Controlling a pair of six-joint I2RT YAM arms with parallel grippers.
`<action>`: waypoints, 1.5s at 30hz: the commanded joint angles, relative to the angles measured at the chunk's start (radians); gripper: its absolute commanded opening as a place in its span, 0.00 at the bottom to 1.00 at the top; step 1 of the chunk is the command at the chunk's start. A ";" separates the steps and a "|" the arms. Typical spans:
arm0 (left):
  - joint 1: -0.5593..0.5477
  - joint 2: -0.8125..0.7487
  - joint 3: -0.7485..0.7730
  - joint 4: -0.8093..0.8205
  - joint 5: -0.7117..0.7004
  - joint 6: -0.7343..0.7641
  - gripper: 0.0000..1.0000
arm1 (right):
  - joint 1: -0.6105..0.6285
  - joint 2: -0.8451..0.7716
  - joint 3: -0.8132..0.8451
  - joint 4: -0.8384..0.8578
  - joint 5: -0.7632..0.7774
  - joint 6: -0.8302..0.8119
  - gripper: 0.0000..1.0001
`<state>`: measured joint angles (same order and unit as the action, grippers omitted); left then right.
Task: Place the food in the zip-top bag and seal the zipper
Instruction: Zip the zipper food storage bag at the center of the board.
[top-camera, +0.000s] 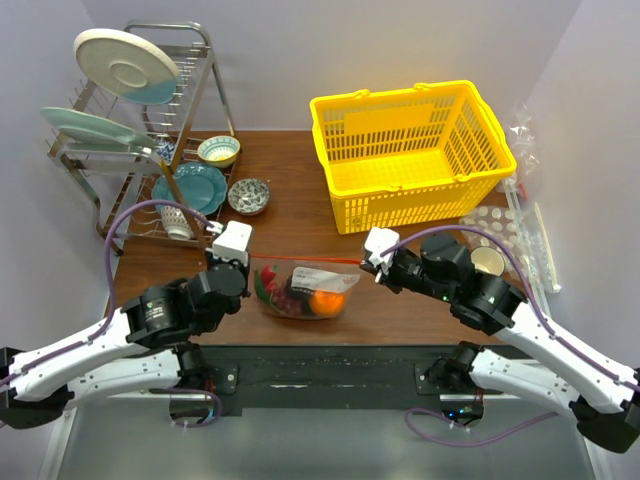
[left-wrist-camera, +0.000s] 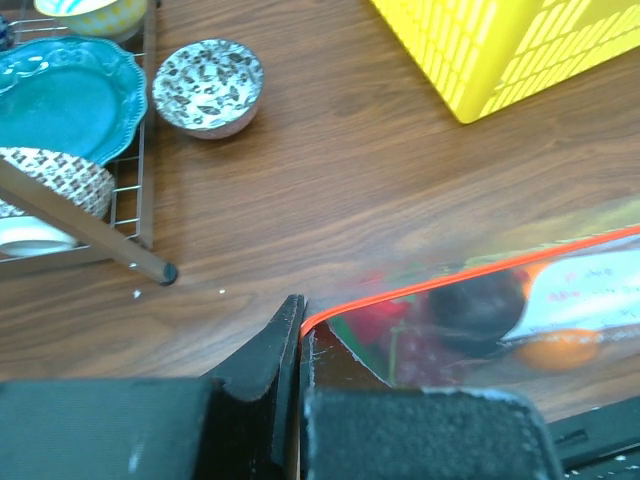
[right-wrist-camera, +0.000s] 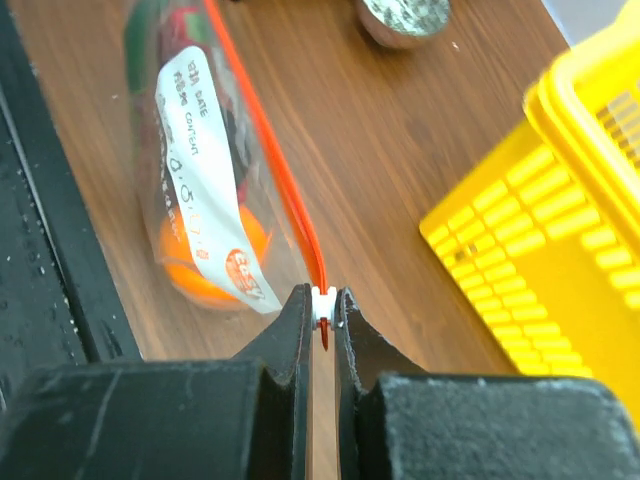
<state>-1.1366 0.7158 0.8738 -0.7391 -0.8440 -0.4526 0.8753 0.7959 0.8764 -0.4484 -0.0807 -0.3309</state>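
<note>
Checking top view first: zip-top bag (top-camera: 305, 292) hangs over the bench (top-camera: 300, 215) between the two arms, near the front edge; food's inside it, orange (top-camera: 327, 301) to the right, grapes (top-camera: 290, 297) mid, green veg (top-camera: 262, 284) at the left end; zipper (top-camera: 310, 261) runs as a straight red line along the bag's far side, left jaws at one end, right jaws at the other; yellow basket (top-camera: 410, 150) sits well back.

Left wrist: left jaws are closed to a sliver on the bag's corner, right where the zipper starts; dark round fruit (left-wrist-camera: 480, 305) shows thru the plastic just under the strip; patterned bowl (left-wrist-camera: 208, 85) well apart.

Right wrist: right jaws are pinched tight on the small white slider tab (right-wrist-camera: 323, 299) at the zipper's other end; white label (right-wrist-camera: 210, 180) faces up w/ the orange under it; strip reads as one thin line from here, but I can't tell whether the tracks are mated all along.

My read: loading's done, sealing is the step in hand. To do it well I'd use the left as a fixed anchor w/ light tension so the strip lies straight; run the right along the line of the strip, not across it, well above the bench; go easy on the pull, else the corner could slip from the left jaws or the bag could swing & the food roll; afterwards check both ends for a gap.
</note>
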 joint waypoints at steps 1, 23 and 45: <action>0.021 -0.016 0.034 -0.002 -0.136 0.022 0.00 | -0.010 -0.044 -0.014 -0.141 0.268 0.072 0.00; 0.021 0.100 0.019 0.222 0.083 0.086 0.04 | -0.010 -0.026 0.027 -0.044 0.653 0.546 0.91; 0.402 0.461 0.171 0.334 0.350 0.180 0.25 | -0.009 0.043 0.093 -0.039 0.509 0.649 0.99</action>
<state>-0.7441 1.1938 0.9966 -0.4416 -0.5606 -0.2886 0.8631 0.8486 0.9333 -0.5098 0.5312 0.2817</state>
